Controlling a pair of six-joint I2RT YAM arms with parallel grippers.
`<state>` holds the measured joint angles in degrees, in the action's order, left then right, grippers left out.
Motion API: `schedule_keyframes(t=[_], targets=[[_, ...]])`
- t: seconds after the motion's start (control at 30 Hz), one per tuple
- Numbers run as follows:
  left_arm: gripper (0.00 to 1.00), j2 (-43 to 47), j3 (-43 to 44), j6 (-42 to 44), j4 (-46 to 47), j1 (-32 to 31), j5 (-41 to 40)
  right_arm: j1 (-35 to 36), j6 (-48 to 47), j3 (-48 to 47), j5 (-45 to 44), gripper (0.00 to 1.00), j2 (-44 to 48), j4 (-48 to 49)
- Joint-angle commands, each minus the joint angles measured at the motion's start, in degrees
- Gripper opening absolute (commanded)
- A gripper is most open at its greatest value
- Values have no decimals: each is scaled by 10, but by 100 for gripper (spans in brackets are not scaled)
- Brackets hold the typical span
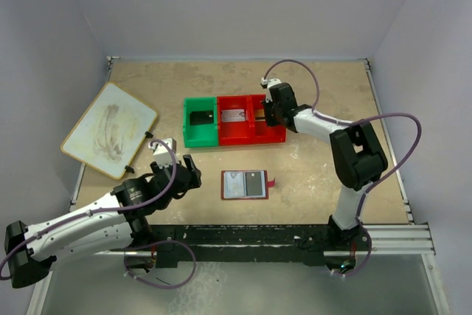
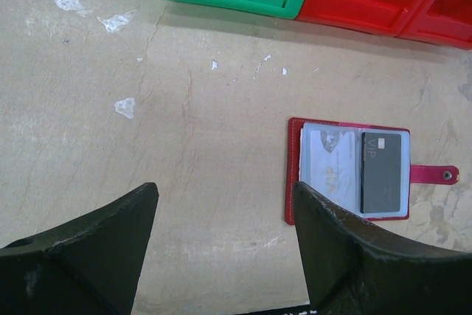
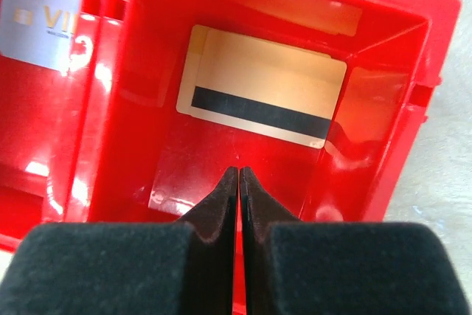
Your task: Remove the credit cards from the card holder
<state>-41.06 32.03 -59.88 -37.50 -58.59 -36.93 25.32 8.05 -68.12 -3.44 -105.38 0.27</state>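
Right gripper (image 3: 239, 175) sat pinched together, empty, over gold card (image 3: 262, 86) in red bin (image 3: 383, 108); left gripper (image 2: 223, 197) spread apart. Dark card (image 2: 381, 172) in card holder (image 2: 293, 175) looked next to pull.

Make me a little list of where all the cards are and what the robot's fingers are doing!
card holder: lying open, in front of the bin tray
inside holder: one dark card; the other sleeve holds something pale, unclear
black card: in the green compartment
silver card: in the middle red compartment
gold card: in the right red compartment, stripe side up
left fingers: open, hovering left of the holder
right fingers: shut, empty, over the gold card's compartment
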Motion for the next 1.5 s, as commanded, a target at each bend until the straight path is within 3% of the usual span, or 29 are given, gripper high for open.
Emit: schedule_keyframes(t=[0.0, 0.4, 0.9, 1.1, 1.23, 1.47], targets=[[71, -2, 19, -13, 26, -1, -13, 4, 44, -23, -29, 5, -19, 1], [71, -10, 18, -16, 24, -1, -18, 41, 52, -86, -119, 5, -96, -30], [71, -12, 24, -15, 21, -2, -17, 43, 123, -85, -121, 9, -132, -29], [71, -9, 25, -14, 19, -2, -14, 43, 114, -72, -101, 12, -87, -19], [71, -11, 24, -10, 30, -1, -10, 42, 86, -63, -33, 19, -30, -8], [71, -34, 24, 8, 61, -1, 14, 42, 92, -28, -50, 29, 81, -28]])
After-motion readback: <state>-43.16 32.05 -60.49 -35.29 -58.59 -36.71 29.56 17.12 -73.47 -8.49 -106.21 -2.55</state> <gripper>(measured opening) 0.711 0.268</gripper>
